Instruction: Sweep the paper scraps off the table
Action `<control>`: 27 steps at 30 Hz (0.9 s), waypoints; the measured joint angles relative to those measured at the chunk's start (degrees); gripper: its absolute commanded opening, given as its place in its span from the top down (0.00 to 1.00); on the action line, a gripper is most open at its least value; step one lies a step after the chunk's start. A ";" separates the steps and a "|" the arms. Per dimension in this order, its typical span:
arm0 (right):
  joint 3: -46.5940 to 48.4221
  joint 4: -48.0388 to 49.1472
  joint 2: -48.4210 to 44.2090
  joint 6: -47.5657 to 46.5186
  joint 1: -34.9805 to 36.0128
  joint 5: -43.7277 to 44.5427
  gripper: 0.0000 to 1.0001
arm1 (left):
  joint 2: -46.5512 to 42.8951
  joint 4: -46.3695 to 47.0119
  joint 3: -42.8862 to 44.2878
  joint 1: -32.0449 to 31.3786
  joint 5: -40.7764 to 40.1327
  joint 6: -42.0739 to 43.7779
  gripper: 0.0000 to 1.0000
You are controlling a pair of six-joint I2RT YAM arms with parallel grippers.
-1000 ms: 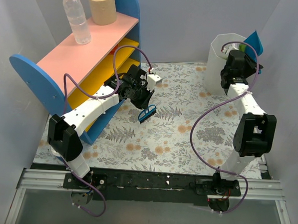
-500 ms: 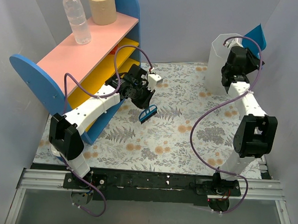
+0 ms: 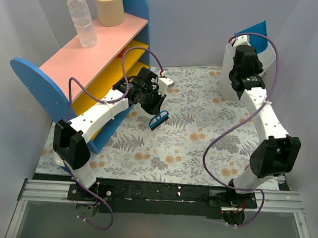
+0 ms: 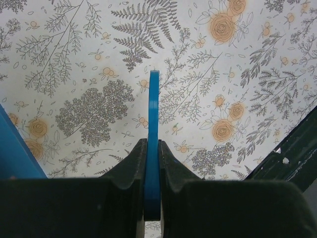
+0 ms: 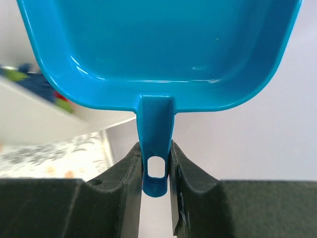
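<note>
You had the left gripper clenched on the handle of the small blue brush. The handle sat edge-on between the fingers, so the bristle end hung over the table just off the shelf, placed for another stroke if one was wanted. Your right gripper was pinched on the tab handle of the blue dustpan, which you held raised and tipped above the white bin at the far right corner. In my judgement that pose served to empty the pan, and its inside showed bare in the wrist view.

The paper scraps showed past the bin's rim, below the pan's left corner, and seemed to lie inside the bin. That patch was blurred, so I made out perhaps three blobs: green, navy and red. On the cloth, from above and from the left wrist, I found no scrap.

By count there was one brush, one dustpan, one bin, and one shelf carrying one clear bottle and one paper roll. Each of the two grippers was closed on a tool. I judged the sweeping nearly or wholly done
</note>
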 measured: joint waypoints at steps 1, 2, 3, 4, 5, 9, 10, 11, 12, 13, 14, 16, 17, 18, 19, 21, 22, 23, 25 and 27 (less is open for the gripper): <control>0.00 -1.07 -0.72 0.79 0.90 -0.83 0.99 | 0.00 0.02 0.02 0.00 0.09 0.00 1.00; 0.00 -2.56 -1.81 1.97 1.79 -2.32 0.99 | 0.00 0.02 0.09 0.00 0.26 0.15 1.00; -0.39 -4.76 -3.85 4.07 2.89 -5.75 0.99 | 0.00 0.02 0.11 0.00 0.48 0.20 1.00; -0.92 -6.36 -5.53 5.25 3.54 -8.17 0.99 | 0.00 0.00 0.11 0.00 0.90 0.24 1.00; -1.90 -8.15 -8.00 6.67 4.11 -11.61 0.99 | 0.00 0.00 0.11 0.02 1.55 0.35 1.00; -11.34 -13.57 -20.48 9.55 4.44 -28.30 0.99 | 0.00 0.02 0.07 0.02 5.05 1.33 1.00; -14.10 -14.97 -23.37 9.84 4.59 -32.06 0.99 | 0.00 0.09 -0.04 0.02 6.23 1.79 1.00; -16.76 -16.55 -25.92 10.01 4.68 -35.52 0.99 | 0.00 0.09 -0.22 0.02 7.67 2.23 1.00; -19.21 -18.60 -27.80 9.99 4.81 -39.08 0.99 | 0.00 0.13 -0.50 0.04 9.29 2.67 1.00; -21.35 -20.70 -29.07 9.86 4.96 -42.45 0.99 | 0.00 0.02 -0.70 0.04 10.82 3.21 1.00; -23.39 -22.88 -29.75 9.05 5.09 -45.70 0.99 | 0.07 -0.07 -0.81 0.04 12.31 3.67 1.00; -26.62 -27.74 -29.62 7.30 5.35 -50.95 0.99 | 0.15 -0.07 -0.81 0.04 14.88 4.42 1.00; -28.63 -29.77 -29.22 6.73 5.40 -53.07 0.99 | 0.33 -0.09 -0.81 0.04 16.13 4.81 1.00; -30.84 -31.61 -28.89 6.12 5.44 -54.62 0.99 | 0.61 -0.07 -0.81 0.04 17.38 5.20 1.00; -33.00 -33.53 -28.55 5.70 5.44 -55.69 0.99 | 1.14 -0.13 -0.79 0.04 18.45 5.60 1.00; -37.42 -36.26 -28.24 5.40 5.42 -56.87 0.99 | 2.78 -0.35 -0.79 0.04 20.04 5.95 1.00; -38.53 -37.40 -28.11 5.38 5.42 -57.11 0.99 | 3.82 -0.46 -0.79 0.04 20.65 6.10 1.00; -39.52 -38.73 -27.89 5.40 5.44 -57.31 0.99 | 5.05 -0.63 -0.79 0.04 21.33 6.21 1.00; -39.82 -39.65 -27.45 5.53 5.44 -57.13 0.99 | 7.74 -1.40 -0.79 0.07 22.53 6.27 1.00; -39.82 -39.26 -27.30 5.55 5.42 -56.61 0.99 | 10.45 -2.47 -0.79 0.09 23.85 6.49 1.00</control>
